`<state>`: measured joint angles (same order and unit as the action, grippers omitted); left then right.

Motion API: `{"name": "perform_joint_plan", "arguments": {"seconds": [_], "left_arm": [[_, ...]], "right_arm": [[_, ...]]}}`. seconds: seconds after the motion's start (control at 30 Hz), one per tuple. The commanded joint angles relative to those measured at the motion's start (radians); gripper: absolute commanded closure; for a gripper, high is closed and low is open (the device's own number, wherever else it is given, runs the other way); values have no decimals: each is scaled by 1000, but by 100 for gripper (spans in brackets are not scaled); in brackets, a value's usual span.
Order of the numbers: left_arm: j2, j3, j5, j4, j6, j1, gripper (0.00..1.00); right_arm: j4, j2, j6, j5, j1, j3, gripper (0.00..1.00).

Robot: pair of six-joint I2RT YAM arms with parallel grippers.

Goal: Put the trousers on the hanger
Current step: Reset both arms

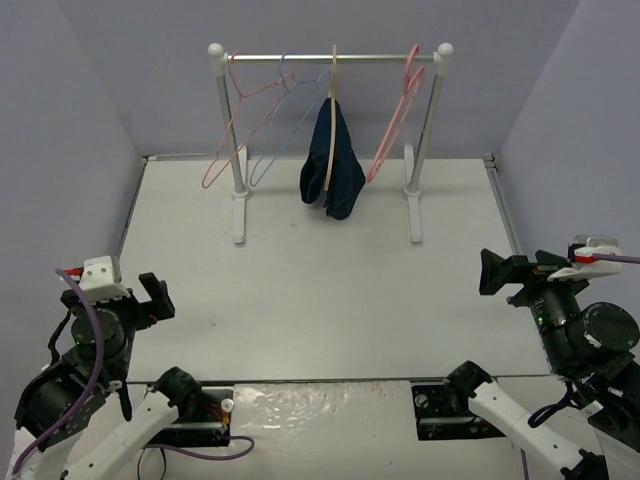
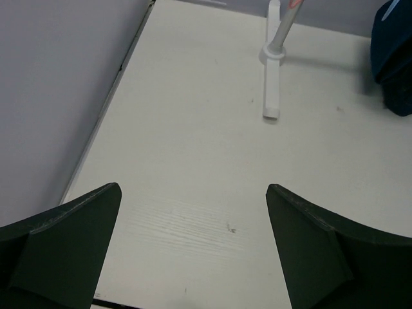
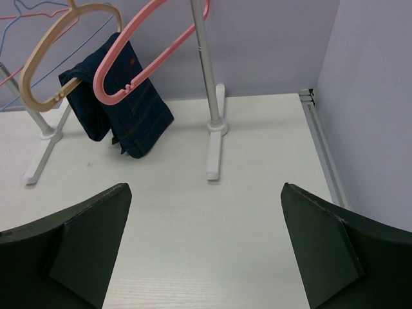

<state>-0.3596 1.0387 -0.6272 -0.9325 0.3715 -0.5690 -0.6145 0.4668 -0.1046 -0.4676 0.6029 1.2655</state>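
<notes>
The dark navy trousers (image 1: 333, 160) hang folded over the bar of the tan hanger (image 1: 332, 110), which hangs from the rack rail at the back. In the right wrist view the trousers (image 3: 122, 106) drape over the tan hanger (image 3: 45, 71) behind a pink hanger. A corner of the trousers (image 2: 393, 58) shows in the left wrist view. My left gripper (image 1: 150, 297) is open and empty at the near left, over bare table (image 2: 193, 199). My right gripper (image 1: 497, 272) is open and empty at the near right (image 3: 206, 199).
A white clothes rack (image 1: 330, 58) stands at the back on two flat feet (image 1: 239, 215). A pink hanger (image 1: 235, 115) and a light-blue hanger (image 1: 285, 115) hang left of the trousers, pink hangers (image 1: 400, 110) to the right. Walls close in on both sides.
</notes>
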Motion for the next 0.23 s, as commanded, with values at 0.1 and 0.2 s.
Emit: {"name": "perform_joint_plan", "arguments": {"seconds": [0.1, 0.2], "left_arm": [[-25, -80, 1, 50, 66, 3, 5], [-32, -122, 10, 82, 67, 1, 5]], "right_arm": [[52, -10, 17, -69, 21, 18, 0], [52, -6, 8, -72, 41, 20, 0]]}}
